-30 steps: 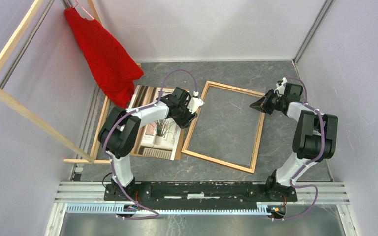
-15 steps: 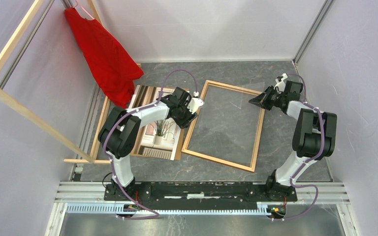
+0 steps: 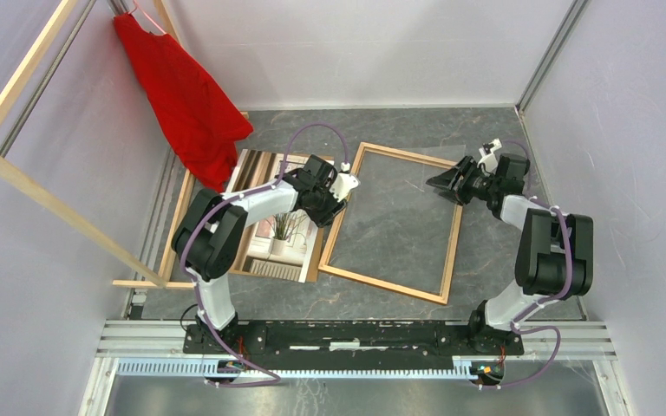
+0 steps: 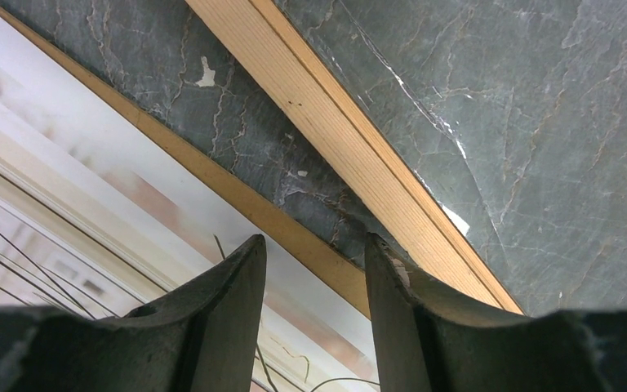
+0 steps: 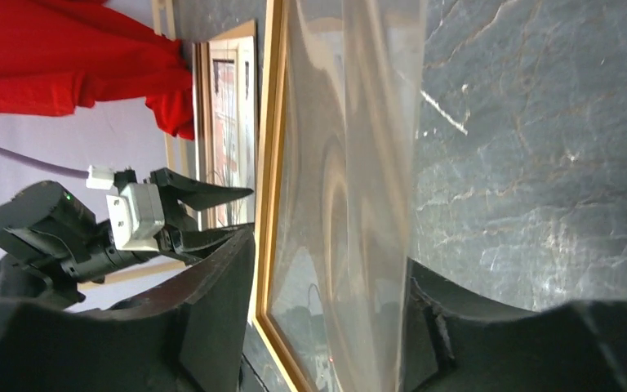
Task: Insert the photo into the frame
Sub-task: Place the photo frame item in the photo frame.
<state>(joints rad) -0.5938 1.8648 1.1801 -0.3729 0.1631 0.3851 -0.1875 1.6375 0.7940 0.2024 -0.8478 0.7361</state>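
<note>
The top view looks steeply down from above and behind the arm bases (image 3: 347, 336) at 6 o'clock, covering the whole surface (image 3: 486, 130). The left wrist view sits very close over one rail of the frame (image 4: 351, 139) and the edge of the photo (image 4: 65, 212). The right wrist view, from 2 o'clock, faces 9 o'clock across that frame to the left gripper (image 5: 241, 211).

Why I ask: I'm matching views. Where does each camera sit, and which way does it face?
Top external: above and behind the bases, looking down on both arms, thin orange-brown wooden frame, glossy plant photo.
Left wrist: on the left arm, looking down past the left claw at photo and frame.
Right wrist: on the right arm, looking past the right claw and clear transparent sheet toward the left claw.
Shared: all three show the frame.
</note>
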